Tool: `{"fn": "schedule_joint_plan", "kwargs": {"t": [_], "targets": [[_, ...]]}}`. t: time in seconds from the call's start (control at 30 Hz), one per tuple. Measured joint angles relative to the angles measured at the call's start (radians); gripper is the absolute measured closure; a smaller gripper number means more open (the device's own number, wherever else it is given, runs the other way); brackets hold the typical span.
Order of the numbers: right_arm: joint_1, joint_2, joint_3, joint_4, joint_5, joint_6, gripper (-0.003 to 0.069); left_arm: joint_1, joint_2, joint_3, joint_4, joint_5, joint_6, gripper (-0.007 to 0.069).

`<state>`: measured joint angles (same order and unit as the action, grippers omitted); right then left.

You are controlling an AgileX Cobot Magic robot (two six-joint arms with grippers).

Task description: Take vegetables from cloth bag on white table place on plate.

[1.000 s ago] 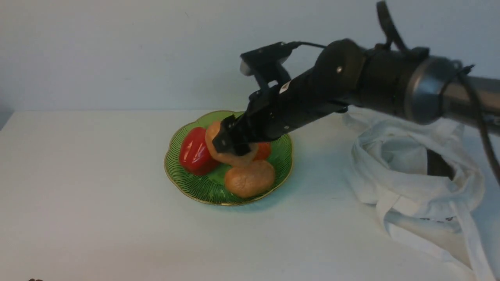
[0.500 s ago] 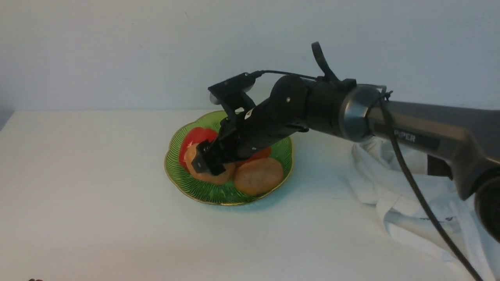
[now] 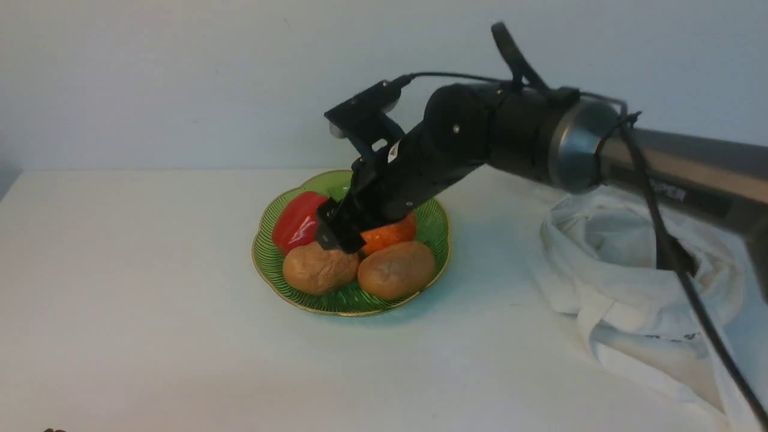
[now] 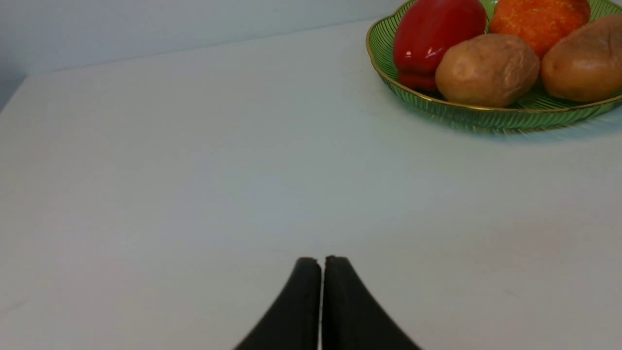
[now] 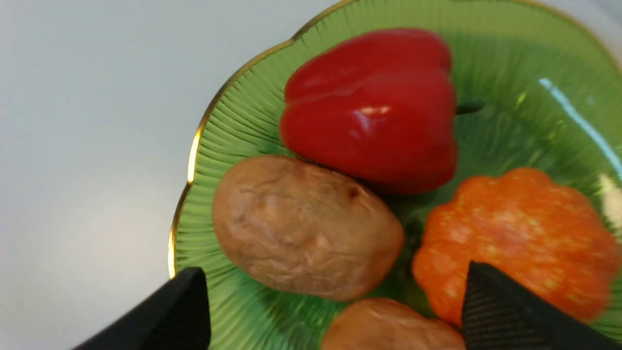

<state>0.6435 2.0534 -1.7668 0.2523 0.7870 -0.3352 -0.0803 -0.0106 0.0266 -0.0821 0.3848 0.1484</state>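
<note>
The green plate (image 3: 270, 264) on the white table (image 3: 132, 252) holds a red bell pepper (image 3: 297, 221), an orange pumpkin (image 3: 390, 234) and two brown potatoes (image 3: 320, 270) (image 3: 397, 269). My right gripper (image 3: 339, 235) hangs open and empty just above the left potato (image 5: 303, 226); the pepper (image 5: 374, 112), pumpkin (image 5: 520, 233) and plate (image 5: 233, 126) show below it. The white cloth bag (image 3: 636, 282) lies crumpled at the right. My left gripper (image 4: 321, 260) is shut and empty, low over bare table short of the plate (image 4: 486, 114); the pepper (image 4: 435, 34) and potato (image 4: 486, 70) show there.
A pale wall (image 3: 180, 78) runs behind the table's back edge. The bag's strap handles (image 3: 660, 360) trail toward the front right corner. The right arm (image 3: 540, 138) reaches over the table from the right.
My right gripper carried a potato down onto the plate's front left, opened and let it go, and has lifted slightly. The potato now rests beside the other one.
</note>
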Motion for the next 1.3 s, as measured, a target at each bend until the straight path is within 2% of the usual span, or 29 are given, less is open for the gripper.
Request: {"fn": "schedule_joint_plan", "kwargs": {"t": [0.03,0.07,0.1,0.13,0.17,0.2,0.33,0.37,0.53,0.67,0.83,0.93,0.97,1.0,1.1,1.13,1.2,1.3], "targets": [[0.000,-0.034,-0.019,-0.059,0.042,0.042,0.0077,0.000,0.000,0.000,0.000,0.000,0.000,0.0633],[0.000,-0.040,-0.019,-0.069,0.049,0.049,0.0077,0.000,0.000,0.000,0.000,0.000,0.000,0.0633],[0.000,-0.088,-0.035,-0.139,0.104,0.096,0.0141,0.000,0.000,0.000,0.000,0.000,0.000,0.0633],[0.000,-0.104,-0.039,-0.159,0.118,0.108,0.0176,0.000,0.000,0.000,0.000,0.000,0.000,0.0633],[0.000,-0.192,-0.045,-0.258,0.188,0.170,0.0300,0.000,0.000,0.000,0.000,0.000,0.000,0.0633],[0.000,-0.192,-0.045,-0.258,0.188,0.178,0.0315,0.000,0.000,0.000,0.000,0.000,0.000,0.0633],[0.000,-0.398,-0.049,-0.421,0.288,0.356,0.0599,0.000,0.000,0.000,0.000,0.000,0.000,0.0633],[0.000,-0.470,-0.050,-0.454,0.305,0.395,0.0639,0.000,0.000,0.000,0.000,0.000,0.000,0.0633],[0.000,-0.697,-0.038,-0.488,0.330,0.465,0.0671,0.000,0.000,0.000,0.000,0.000,0.000,0.0633],[0.000,-0.911,0.080,-0.490,0.310,0.498,0.0673,0.000,0.000,0.000,0.000,0.000,0.000,0.0633],[0.000,-1.223,0.375,-0.491,0.192,0.562,0.0673,0.000,0.000,0.000,0.000,0.000,0.000,0.0633],[0.000,-1.524,0.684,-0.494,0.011,0.597,0.0673,0.000,0.000,0.000,0.000,0.000,0.000,0.0633],[0.000,-1.540,0.701,-0.494,0.000,0.596,0.0673,0.000,0.000,0.000,0.000,0.000,0.000,0.0633],[0.000,-1.671,0.838,-0.494,-0.076,0.600,0.0673,0.000,0.000,0.000,0.000,0.000,0.000,0.0633],[0.000,-1.924,1.070,-0.494,-0.217,0.631,0.0673,0.000,0.000,0.000,0.000,0.000,0.000,0.0633],[0.000,-1.924,1.083,-0.494,-0.217,0.637,0.0673,0.000,0.000,0.000,0.000,0.000,0.000,0.0633],[0.000,-2.065,1.218,-0.496,-0.267,0.731,0.0673,-0.001,0.000,0.000,0.000,0.000,0.000,0.0633],[0.001,-2.042,1.304,-0.485,-0.266,0.828,0.0673,-0.001,-0.002,0.000,0.000,0.000,0.000,0.0633]]}}
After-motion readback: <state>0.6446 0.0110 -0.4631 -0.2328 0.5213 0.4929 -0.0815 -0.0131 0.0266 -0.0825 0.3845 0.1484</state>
